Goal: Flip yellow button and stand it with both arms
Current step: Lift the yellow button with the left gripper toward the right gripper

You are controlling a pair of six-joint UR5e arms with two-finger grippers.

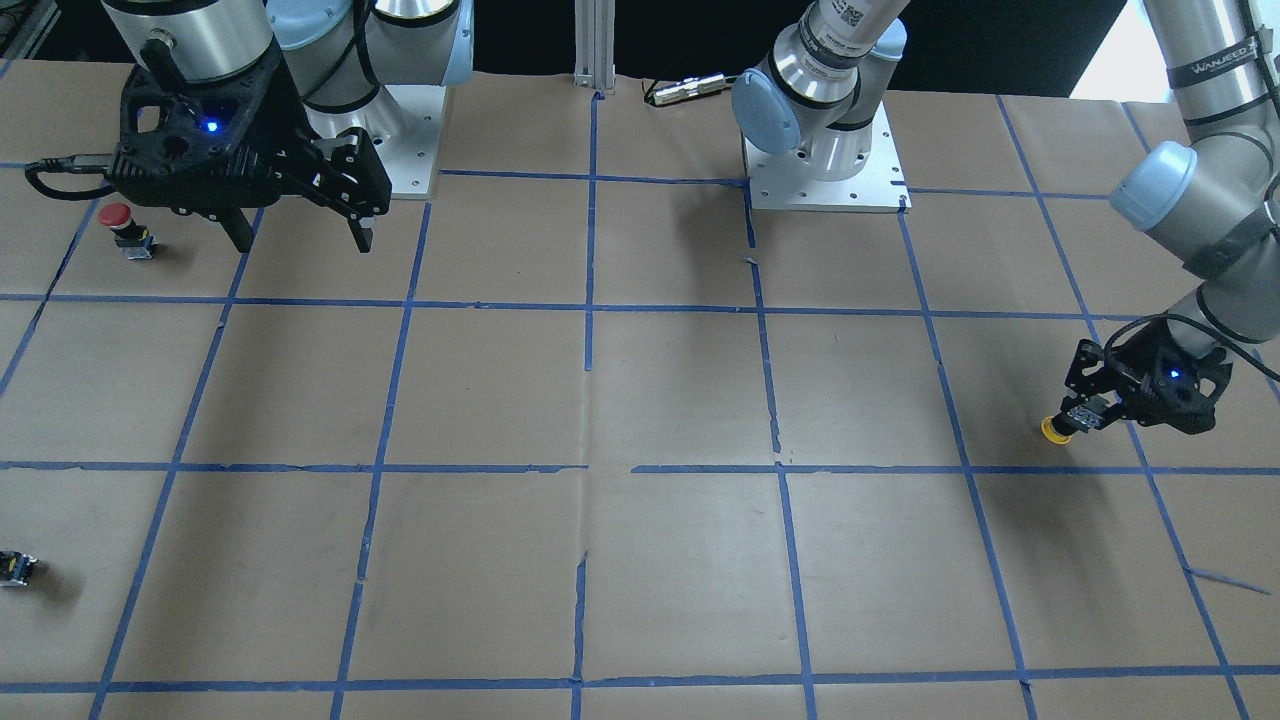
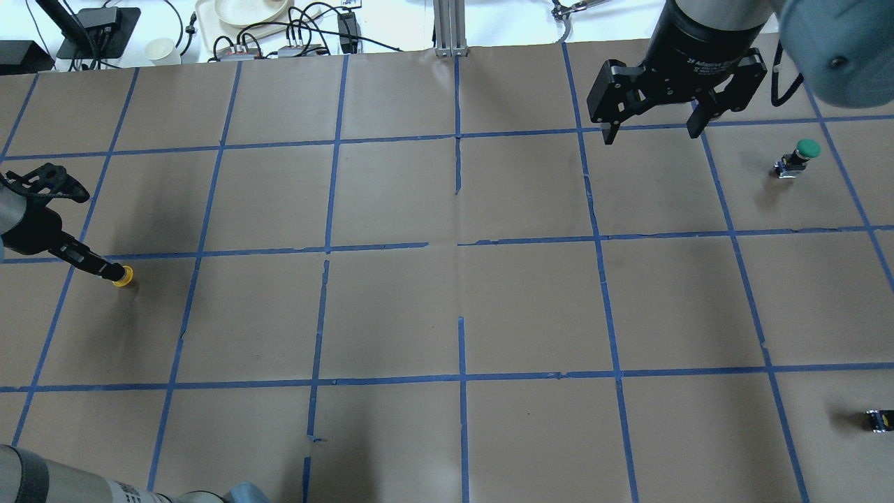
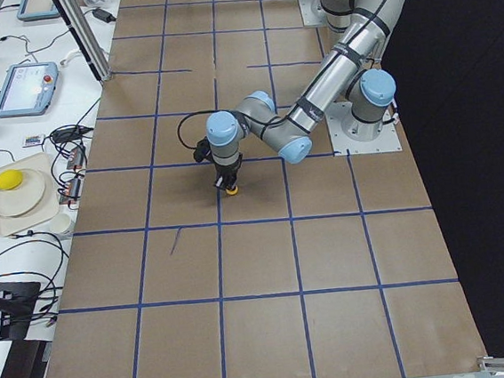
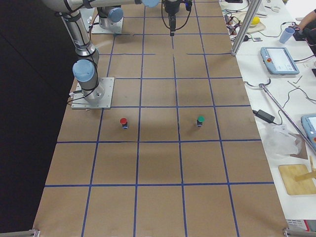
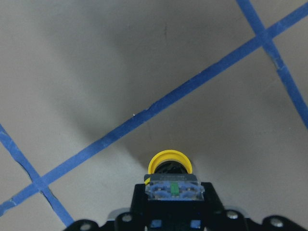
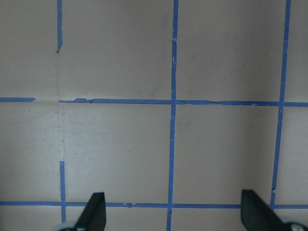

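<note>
The table (image 1: 680,400) is wearing matt brown paper, slightly creased, with blue tape lines (image 1: 500,305) shining a little — torn in places. The yellow button (image 5: 169,155) is showing a smooth plastic cap. The left arm (image 1: 1215,50) is gleaming like brushed metal — the left gripper (image 1: 1078,418) is looking like matt black plastic.

Gripped the yellow button (image 1: 1054,429) in the left gripper (image 1: 1082,417), cap turned downwards, low over the table (image 1: 680,400). Hung the right gripper (image 1: 302,236) with fingers spread, near the red button (image 1: 118,216).
</note>
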